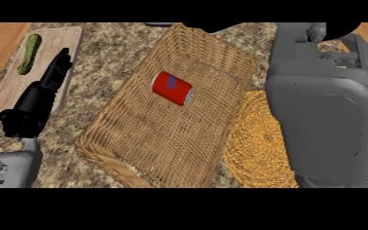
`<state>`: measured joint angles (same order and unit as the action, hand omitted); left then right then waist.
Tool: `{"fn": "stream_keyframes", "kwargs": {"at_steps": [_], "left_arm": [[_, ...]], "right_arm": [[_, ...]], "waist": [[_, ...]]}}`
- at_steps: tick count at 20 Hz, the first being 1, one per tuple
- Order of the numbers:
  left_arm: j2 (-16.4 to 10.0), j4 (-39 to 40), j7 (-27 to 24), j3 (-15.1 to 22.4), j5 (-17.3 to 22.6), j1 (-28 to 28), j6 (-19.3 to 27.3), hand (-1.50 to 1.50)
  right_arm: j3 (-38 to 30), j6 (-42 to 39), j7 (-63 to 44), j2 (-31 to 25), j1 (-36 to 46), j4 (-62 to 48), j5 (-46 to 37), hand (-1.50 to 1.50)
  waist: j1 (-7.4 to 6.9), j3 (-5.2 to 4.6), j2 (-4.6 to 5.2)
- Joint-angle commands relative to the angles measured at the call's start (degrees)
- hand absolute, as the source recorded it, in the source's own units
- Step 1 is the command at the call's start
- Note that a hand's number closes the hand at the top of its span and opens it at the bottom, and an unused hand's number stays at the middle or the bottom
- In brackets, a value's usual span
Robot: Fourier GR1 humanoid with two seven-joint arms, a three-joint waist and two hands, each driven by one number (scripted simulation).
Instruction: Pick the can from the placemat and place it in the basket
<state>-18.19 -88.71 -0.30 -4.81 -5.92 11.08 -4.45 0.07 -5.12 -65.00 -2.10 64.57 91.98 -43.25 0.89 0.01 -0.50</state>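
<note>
One can [173,88] lies in the basket [176,143]; my forearm [316,112] half hides the placemat [260,148] beside it. Left robot hand [39,102] open by the cucumber [30,53]; right robot hand [343,29], cannot tell.

— Can you read any words here?
— No, none. The can [173,88] is red with a small blue patch on its side. I cannot tell if the patch is a label. It is just a blob of colour to me.
— Any letters or numbers in the blob?
— None I can make out.
— And the basket, the mat, the board?
— The basket [179,141] and the mat [262,146] show only weave, and the board [59,40] only plain wood.
</note>
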Motion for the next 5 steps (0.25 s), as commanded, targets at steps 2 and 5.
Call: {"fn": "stream_keyframes", "kwargs": {"at_steps": [2, 5], "left_arm": [[0.13, -0.46, 0.61, 0.11, -0.88, -0.49, 0.6, 0.0], [-0.06, -2.14, -1.27, -0.27, -0.45, -3.56, 0.04, 0.0]], "right_arm": [[-5.84, 4.54, -7.53, -1.7, -6.05, 9.95, -4.28, -1.5], [-11.51, 2.06, -6.29, -4.56, -10.88, 17.12, -2.88, -1.5]], "waist": [[1.04, 0.07, -0.18], [0.87, 0.08, -0.32]]}}
